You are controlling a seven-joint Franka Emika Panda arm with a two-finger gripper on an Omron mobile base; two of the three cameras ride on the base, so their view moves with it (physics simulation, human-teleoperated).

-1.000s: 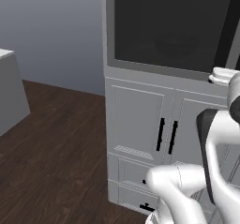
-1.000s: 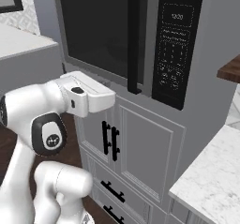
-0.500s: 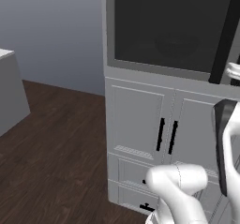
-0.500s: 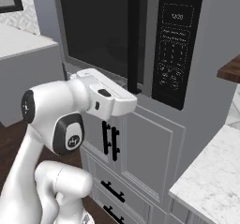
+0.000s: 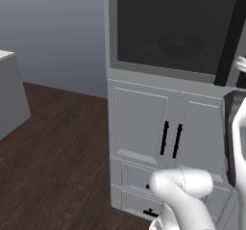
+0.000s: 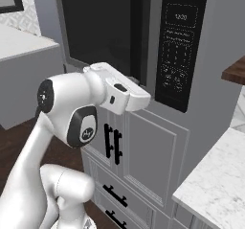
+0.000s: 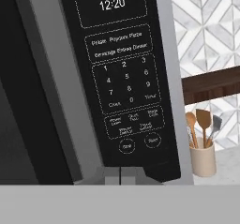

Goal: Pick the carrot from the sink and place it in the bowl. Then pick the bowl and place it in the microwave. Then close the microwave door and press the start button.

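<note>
Hand [image 7: 120, 175], fingers together and empty, sits just below the microwave's [image 6: 191, 55] round start button [image 7: 153, 140]; advance squarely, lightly.

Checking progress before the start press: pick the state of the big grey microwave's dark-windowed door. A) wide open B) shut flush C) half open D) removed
B: the microwave door lies flat against the grey microwave, its dark handle beside the black control strip.
</note>
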